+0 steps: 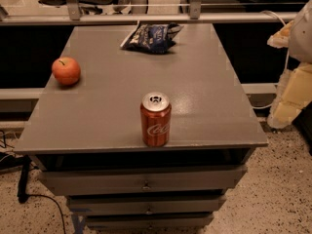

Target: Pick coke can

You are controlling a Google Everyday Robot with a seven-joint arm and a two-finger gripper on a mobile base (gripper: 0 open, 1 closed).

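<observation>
Can: red cylindrical soda can upright on grey bench, not yet grasped
Robot: hand far right, well apart; its grip I cannot tell

Single view, elevated at the front, angled down toward 12 o'clock over grey metal drawer cabinet, close range; cream gripper at 3 o'clock edge.

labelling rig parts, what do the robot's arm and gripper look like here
Only a slice shows at the right edge, beside the table: the arm is a pale grey-white rounded shell, and the gripper below it looks blocky and cream-yellow. A thin white cable curves alongside. No markings visible.
</observation>
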